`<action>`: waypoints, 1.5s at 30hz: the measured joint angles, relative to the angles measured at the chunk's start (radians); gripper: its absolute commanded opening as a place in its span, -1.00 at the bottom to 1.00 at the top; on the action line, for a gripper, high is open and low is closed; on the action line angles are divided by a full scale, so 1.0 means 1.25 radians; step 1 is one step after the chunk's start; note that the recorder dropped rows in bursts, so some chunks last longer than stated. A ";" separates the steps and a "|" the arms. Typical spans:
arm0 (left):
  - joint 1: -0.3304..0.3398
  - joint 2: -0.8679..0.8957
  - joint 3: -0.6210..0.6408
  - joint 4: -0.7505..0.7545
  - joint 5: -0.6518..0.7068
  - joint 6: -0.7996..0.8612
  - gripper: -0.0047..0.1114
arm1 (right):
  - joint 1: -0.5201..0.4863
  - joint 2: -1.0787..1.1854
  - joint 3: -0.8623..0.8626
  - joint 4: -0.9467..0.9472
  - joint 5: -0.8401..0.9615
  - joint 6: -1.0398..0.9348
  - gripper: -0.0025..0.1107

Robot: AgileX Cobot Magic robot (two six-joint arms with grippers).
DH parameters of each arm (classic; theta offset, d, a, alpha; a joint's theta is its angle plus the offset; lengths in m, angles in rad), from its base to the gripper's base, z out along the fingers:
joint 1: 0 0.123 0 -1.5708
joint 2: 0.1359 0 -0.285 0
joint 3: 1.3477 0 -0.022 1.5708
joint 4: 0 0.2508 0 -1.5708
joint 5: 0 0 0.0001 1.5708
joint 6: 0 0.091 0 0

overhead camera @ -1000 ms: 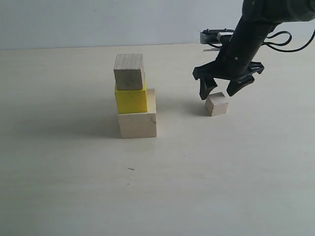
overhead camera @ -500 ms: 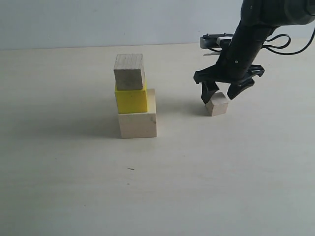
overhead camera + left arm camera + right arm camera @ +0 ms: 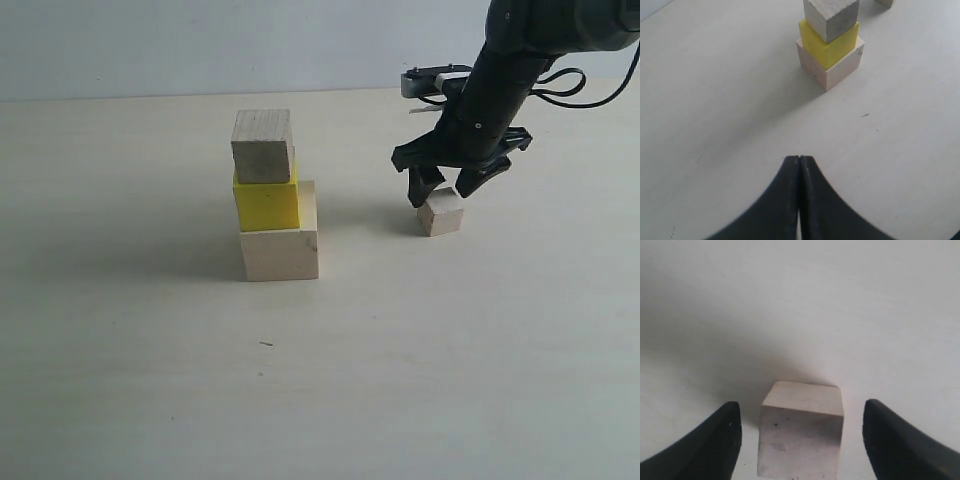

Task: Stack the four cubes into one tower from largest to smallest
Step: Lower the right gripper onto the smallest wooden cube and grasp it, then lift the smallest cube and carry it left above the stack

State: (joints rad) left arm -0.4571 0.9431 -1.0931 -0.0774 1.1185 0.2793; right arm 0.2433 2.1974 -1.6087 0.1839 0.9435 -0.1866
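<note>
A pale counter [image 3: 150, 350] holds a three-cube tower [image 3: 272, 195]: large cube [image 3: 280, 252] at the bottom, yellow cube [image 3: 266, 204] on it, medium cube [image 3: 262, 146] on top. The yellow and medium cubes sit toward the tower's left edge rather than centred. The small cube [image 3: 440, 212] rests on the counter, well apart from the tower on its right side.

The right claw [image 3: 443, 192] hangs directly over the small cube, spread wide and holding nothing. In the right wrist view one finger stands on each side of the cube, with clear gaps between. The left claw [image 3: 799, 165] is pressed closed and empty, over bare counter in front of the tower.

The step in hand appears to be picking up the last cube. Next the claw likely needs to drop a little lower and close squarely on the cube. Then it lifts the cube above the tower's top and sets it down gently, centred on the medium cube.
</note>
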 measured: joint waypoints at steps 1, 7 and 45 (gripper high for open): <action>0.000 0.000 0.000 0.000 0.000 0.000 -0.92 | 0.000 0.000 0.000 0.000 0.000 0.000 0.20; 0.000 0.000 0.000 0.000 0.000 0.000 -0.92 | 0.000 0.014 0.000 -0.002 0.000 0.001 0.20; 0.000 0.000 0.000 0.000 -0.010 0.001 -0.92 | -0.009 -0.064 -0.121 0.018 0.080 -0.110 -0.96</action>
State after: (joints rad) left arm -0.4571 0.9431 -1.0931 -0.0774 1.1064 0.2810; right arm 0.2316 2.1178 -1.7604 0.2064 1.0432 -0.3246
